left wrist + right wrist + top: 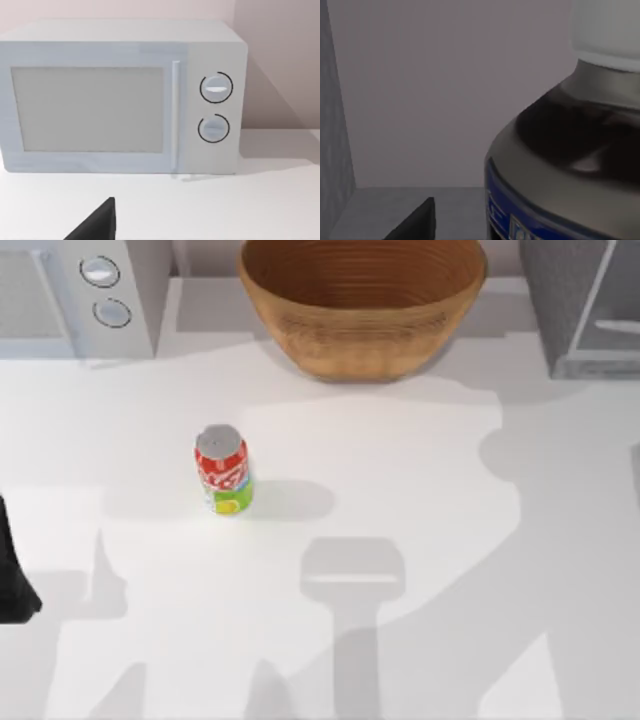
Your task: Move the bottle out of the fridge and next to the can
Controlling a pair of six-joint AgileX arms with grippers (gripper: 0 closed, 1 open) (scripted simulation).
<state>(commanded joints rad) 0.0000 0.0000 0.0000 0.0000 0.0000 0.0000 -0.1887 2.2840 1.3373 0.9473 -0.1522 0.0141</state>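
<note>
Right claw: the right gripper [416, 223] is inside the fridge [420, 100], with grey walls and a grey floor around it. Just a dark wedge of it pokes into the right wrist view. Honestly can't tell if it's released or clenched, or if it's touching anything.
Bottle: the bottle [560, 150] is right up close to that gripper, standing upright inside the fridge. You can see the white cap, the dark liquid in the shoulder, and a label with a blue edge lower down.
Fridge from above: the dark grey box sits in the far right corner of the table [450, 540], with a pale panel on its right part.
Can: the can [222, 470] is out on the open table, left of centre, upright with its silver top showing. It's well apart from the fridge.
Left claw: the left gripper [96, 225] is parked at the left side, facing the microwave [125, 100] and its two round knobs. No way to tell its state either.
Left arm: a dark bit of it [14, 570] sits at the left edge of the top view.
Other stuff: a big wooden bowl [362, 340] stands at the back, between the microwave and the fridge.
</note>
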